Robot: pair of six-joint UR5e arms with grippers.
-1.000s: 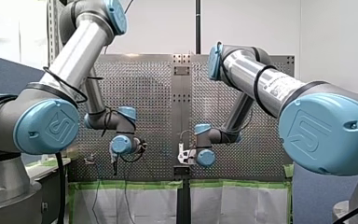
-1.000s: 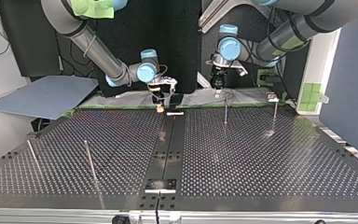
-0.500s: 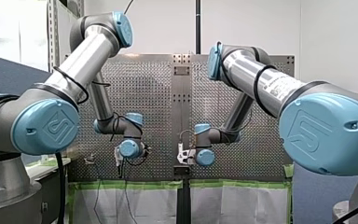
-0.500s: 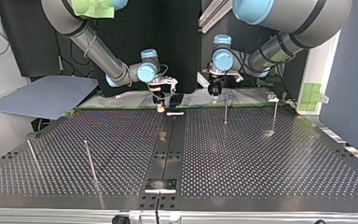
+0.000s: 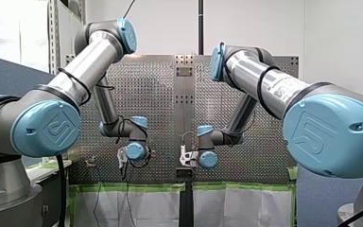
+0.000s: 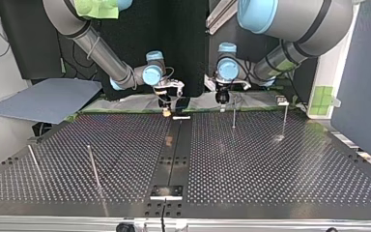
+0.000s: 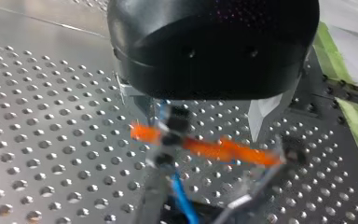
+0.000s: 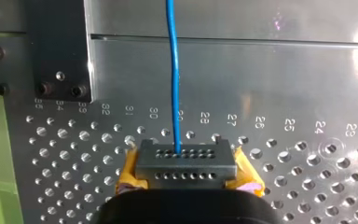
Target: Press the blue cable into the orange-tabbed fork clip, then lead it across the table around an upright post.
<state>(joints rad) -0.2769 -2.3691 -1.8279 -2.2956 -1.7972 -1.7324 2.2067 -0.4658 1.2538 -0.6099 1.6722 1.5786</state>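
At the arm-side edge of the surface (image 6: pixel 270 164), our right fingers (image 8: pixel 128 171) clamp the blue cable (image 8: pixel 172 70) by its end block (image 8: pixel 185 163); our left fingers (image 7: pixel 261 114) stand open astride the fork clip (image 7: pixel 205 147). Slack could let the cable skip the slot.

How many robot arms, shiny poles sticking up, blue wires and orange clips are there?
robot arms: 2
upright posts: 4
blue cable: 1
orange-tabbed clip: 1
Total: 8
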